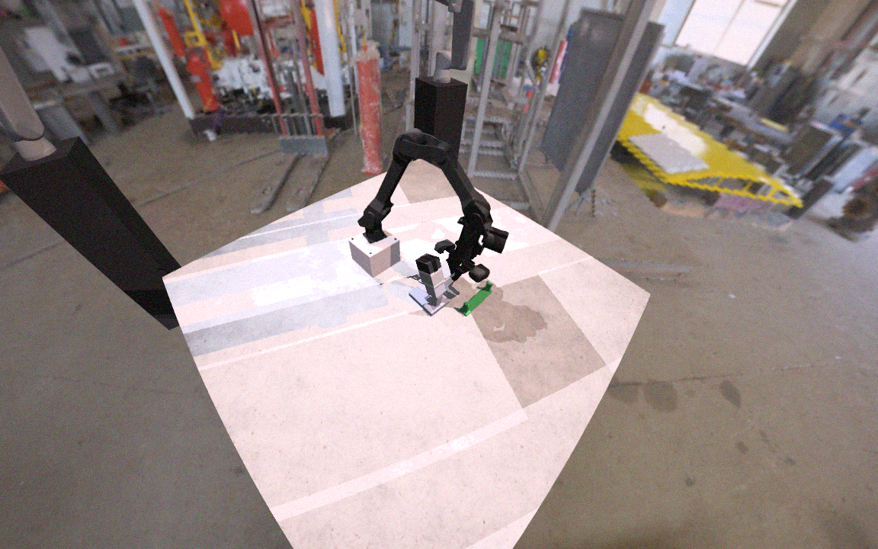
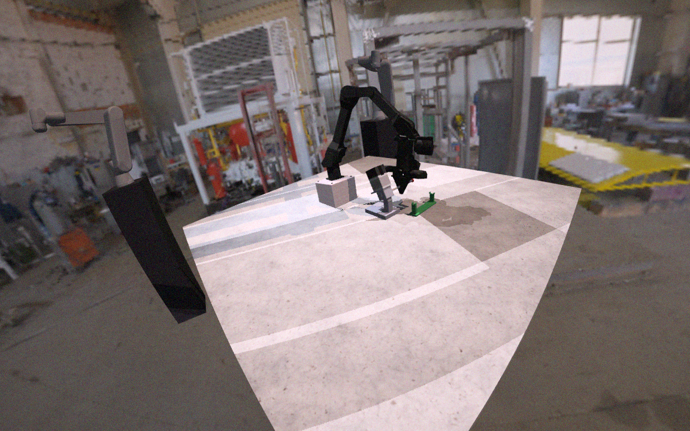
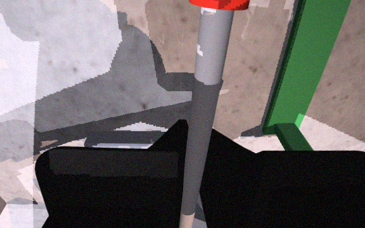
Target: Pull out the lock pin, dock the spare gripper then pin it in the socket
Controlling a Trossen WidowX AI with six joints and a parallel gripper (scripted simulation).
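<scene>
My gripper (image 1: 453,274) (image 2: 402,189) (image 3: 188,127) points down and is shut on the lock pin (image 3: 209,63), a grey rod with a red head at the top of the wrist view. The rod runs down between the fingers and out of that frame. The spare gripper (image 1: 434,276) (image 2: 383,188), a grey block with a dark top, stands tilted on the mount (image 1: 420,297) (image 2: 375,212), just left of my fingers in the top and exterior views. The socket is too small to make out. I cannot tell whether the pin passes through it or behind it.
A green rack (image 1: 476,300) (image 2: 423,208) (image 3: 309,63) with two upright ends lies right of the mount, with nothing on it. The arm's pale base block (image 1: 375,259) (image 2: 335,194) is behind left. Black stands (image 1: 88,218) (image 2: 149,240) rise beyond the table edges.
</scene>
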